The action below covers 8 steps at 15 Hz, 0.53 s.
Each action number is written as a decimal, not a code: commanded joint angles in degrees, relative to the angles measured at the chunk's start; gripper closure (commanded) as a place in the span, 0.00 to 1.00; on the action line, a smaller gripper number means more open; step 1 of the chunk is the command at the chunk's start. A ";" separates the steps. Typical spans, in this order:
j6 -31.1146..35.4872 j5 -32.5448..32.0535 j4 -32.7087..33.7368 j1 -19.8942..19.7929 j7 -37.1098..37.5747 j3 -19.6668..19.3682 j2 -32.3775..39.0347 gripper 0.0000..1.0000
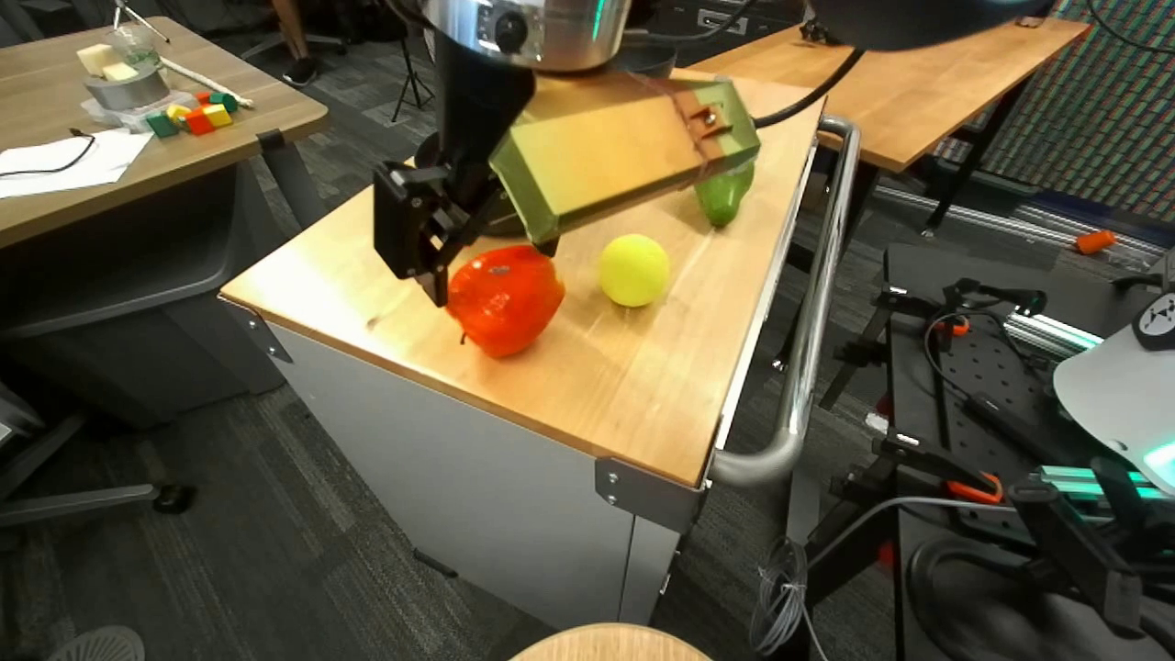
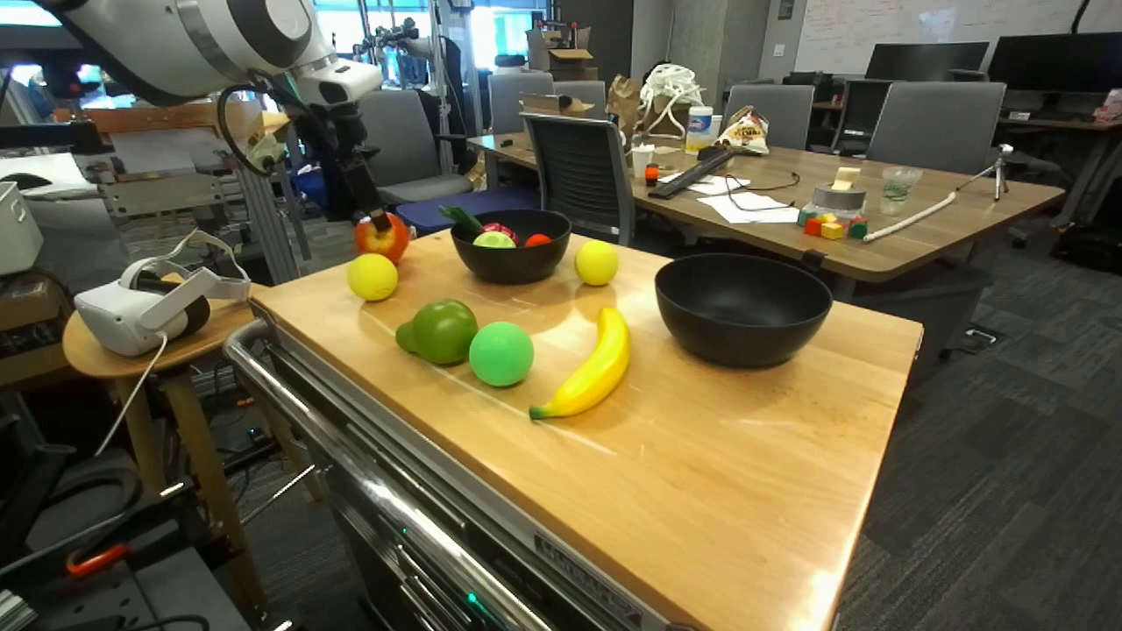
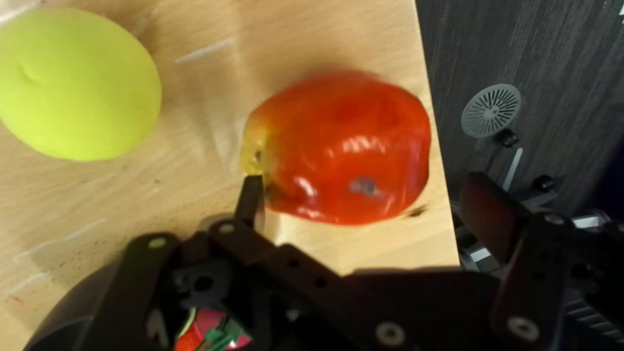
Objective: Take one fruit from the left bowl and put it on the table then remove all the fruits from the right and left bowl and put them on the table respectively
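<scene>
Jaws spread wide on the gripper point(image 3: 364, 181), nothing clasped, and the red fruit point(image 3: 336, 146) sits mid-frame in the wrist view, on the table point(image 3: 302, 29)! Yellow-green ball point(image 3: 78, 85), upper left there. In an exterior view: wide bowl point(image 2: 743, 335) at right, small bowl point(image 2: 513, 264) upper centre, banana point(image 2: 594, 372) just below centre.

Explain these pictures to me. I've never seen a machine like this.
This is a robot arm with black fingers at its end. Two pictures come from cameras standing apart from it; the third is from its wrist, looking past the fingers.

The wooden table bears a red fruit, a yellow ball, another yellow ball, a dark green fruit, a light green ball, a banana, a black bowl holding more produce, and a second black bowl.

Nothing looks held: the fingers stand open near the red fruit, with a visible gap on one side.
</scene>
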 commanded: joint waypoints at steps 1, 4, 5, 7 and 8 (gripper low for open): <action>-4.42 -1.76 4.26 1.27 -0.21 -2.00 -2.56 0.00; -7.19 -0.06 7.23 -0.51 -1.31 -3.17 -4.41 0.00; -8.12 -0.06 8.12 -1.06 -1.09 -3.79 -4.79 0.00; -10.99 0.94 10.03 -2.63 -1.13 -5.11 -5.01 0.00; -12.32 1.11 10.93 -3.36 -0.96 -5.68 -4.88 0.00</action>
